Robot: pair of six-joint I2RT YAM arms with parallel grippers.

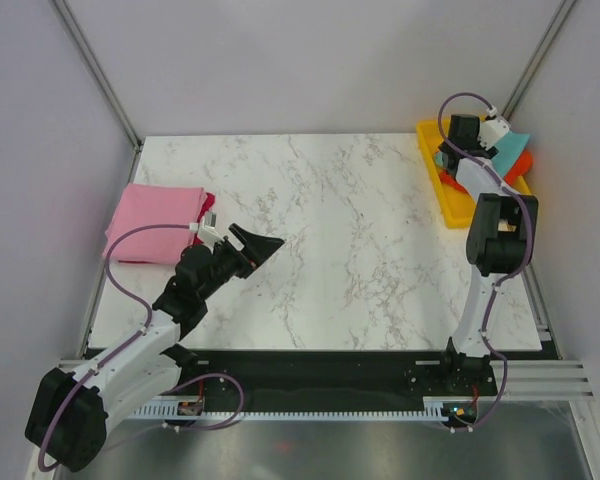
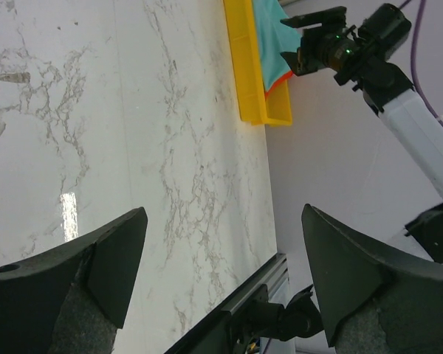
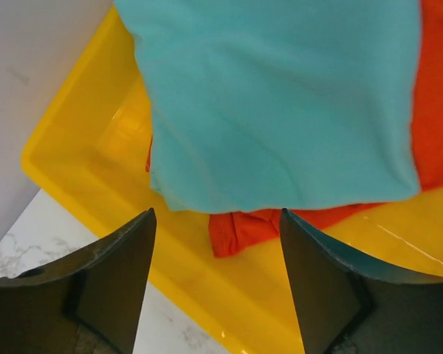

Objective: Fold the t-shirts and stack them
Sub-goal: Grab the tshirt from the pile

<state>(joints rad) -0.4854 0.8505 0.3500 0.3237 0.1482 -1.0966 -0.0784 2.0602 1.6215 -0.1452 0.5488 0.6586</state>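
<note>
A folded pink t-shirt [image 1: 152,224] lies at the table's left edge on top of a crimson t-shirt [image 1: 209,203], of which only a strip shows. A teal t-shirt [image 3: 280,96] lies over an orange-red t-shirt [image 3: 244,227] in the yellow tray [image 3: 96,169] at the far right; both also show in the top view, the teal t-shirt [image 1: 507,143] and the orange-red t-shirt [image 1: 521,161]. My left gripper [image 1: 265,245] is open and empty over the table, right of the pink t-shirt. My right gripper [image 3: 215,221] is open and empty just above the teal t-shirt's edge in the tray.
The yellow tray [image 1: 448,197] stands at the table's right edge, next to the right wall. The left wrist view shows the tray [image 2: 247,81] and my right arm [image 2: 384,66] far off. Metal frame posts stand at the back corners.
</note>
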